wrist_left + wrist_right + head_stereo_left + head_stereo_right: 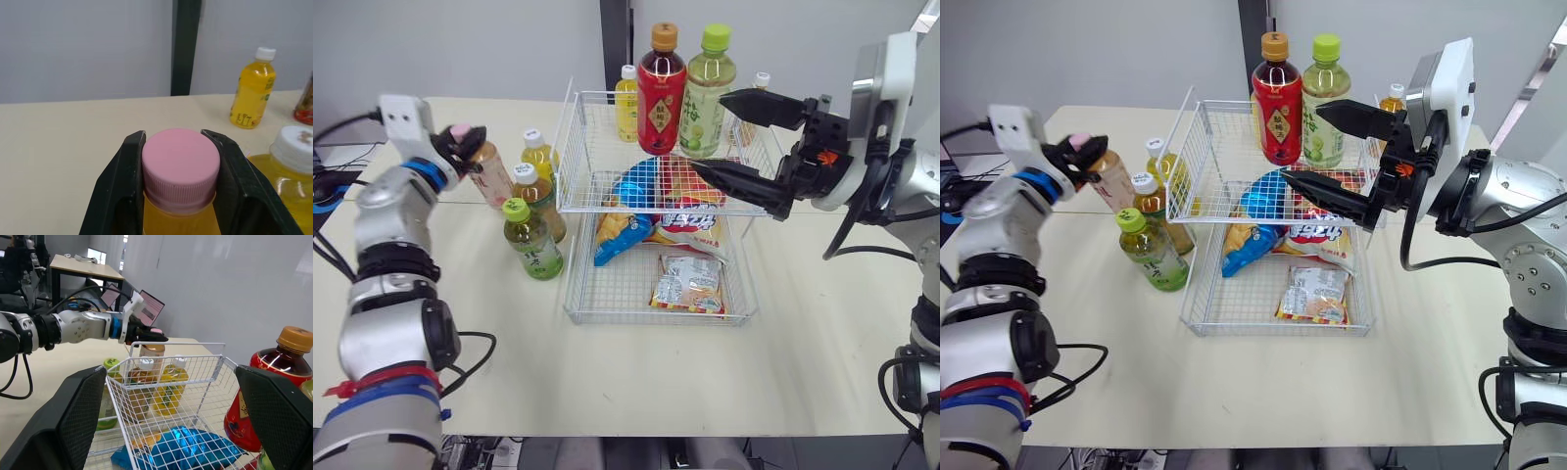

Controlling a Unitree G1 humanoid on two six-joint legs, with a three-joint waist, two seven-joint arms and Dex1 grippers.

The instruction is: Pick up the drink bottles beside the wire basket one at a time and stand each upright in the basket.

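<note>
The left pincer [175, 139] is clamped tight on the cap of the pink-capped bottle [489, 174], which is just left of the wire basket [592, 157], close to three more bottles [530, 240] on the worktop [607, 372]; the right pincer [707, 131] gapes wide and empty over the basket's upper tier, near a red bottle [661, 103] and a green-capped bottle [708, 98] standing upright there.

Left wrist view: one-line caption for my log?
Left gripper shut on the pink-capped bottle at its cap, a yellow bottle beyond.
</note>
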